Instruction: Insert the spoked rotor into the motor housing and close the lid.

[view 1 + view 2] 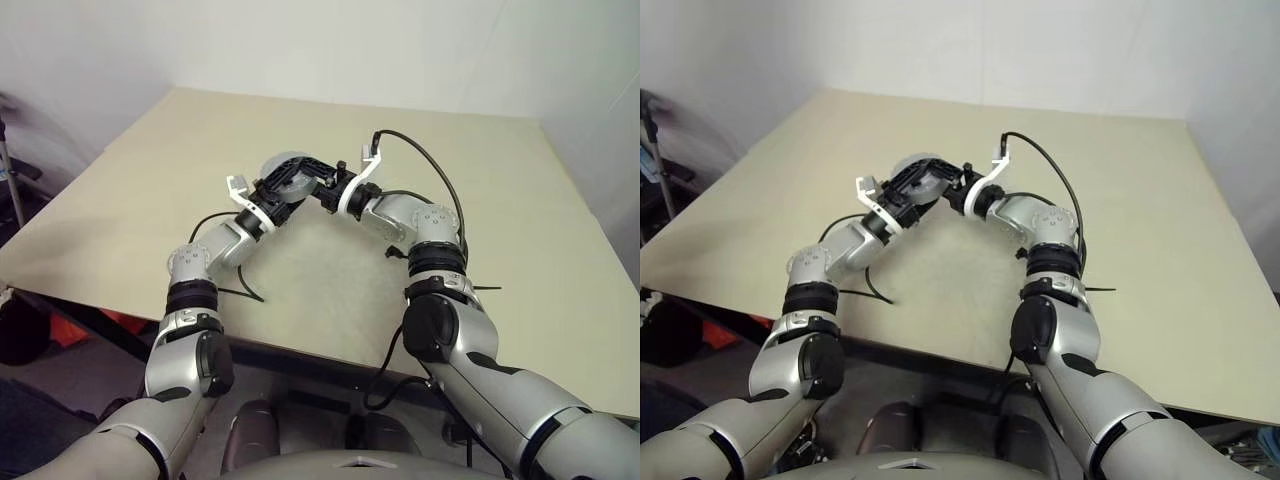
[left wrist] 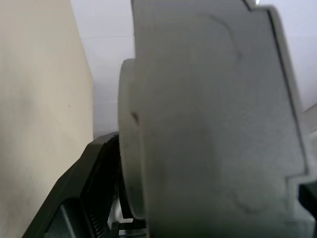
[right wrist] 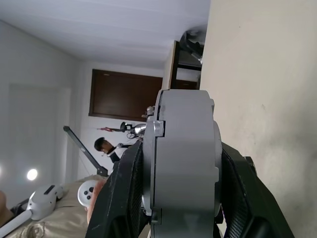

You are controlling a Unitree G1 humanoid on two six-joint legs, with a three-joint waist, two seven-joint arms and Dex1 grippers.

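The motor housing [image 1: 283, 163] is a round grey metal body held level above the middle of the table. In the right wrist view the housing [image 3: 183, 163] shows edge-on, with a thinner grey layer seamed onto one face; I cannot tell whether that layer is the lid. My right gripper [image 1: 322, 185] is shut on the housing's thickness, one black finger [image 3: 121, 198] on each face. My left gripper [image 1: 292, 178] comes from the opposite side and stands open around the same body [image 2: 213, 124], with a black finger [image 2: 84, 198] beside it. The spoked rotor is hidden.
The beige table [image 1: 480, 200] stretches wide on all sides of the grippers. A black cable [image 1: 240, 285] lies near its front edge. In the right wrist view a person [image 3: 104, 145] sits far off in the room.
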